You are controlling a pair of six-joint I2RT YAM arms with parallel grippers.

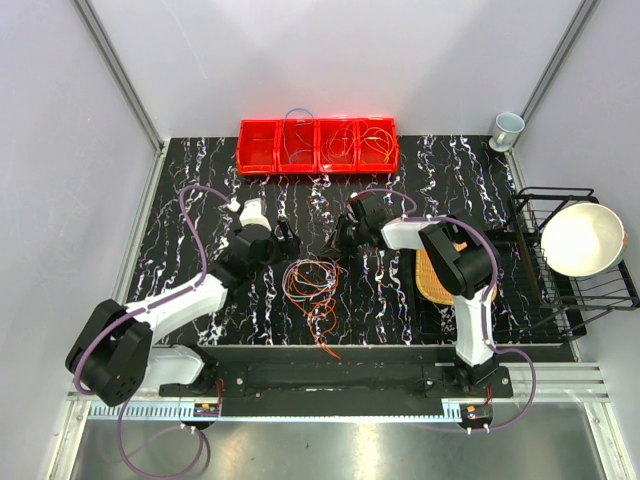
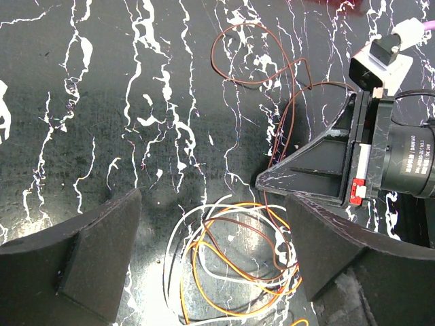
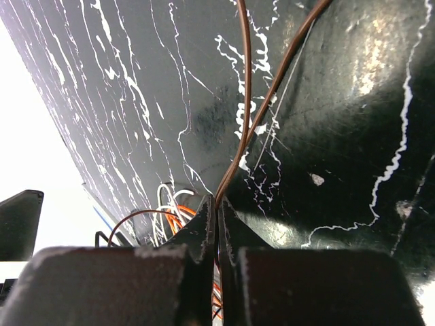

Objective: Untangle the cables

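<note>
- Right gripper (image 3: 217,204) is clamped on a brown cable (image 3: 243,102) that leads off ahead of it, likely to draw it free.
- Left gripper (image 2: 211,248), jaws apart, hovers with the cables (image 1: 312,280) heaped just under it, seemingly ready to pin them.

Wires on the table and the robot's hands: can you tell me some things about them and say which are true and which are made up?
1. The right gripper is pinching a brown cable. True.
2. The left gripper is squeezed shut on a cable. False: its fingers are spread wide apart over the cable pile.
3. All the red bins are empty. False: some of them have wires inside.
4. A white bowl sits in the black rack on the right side. True.
</note>
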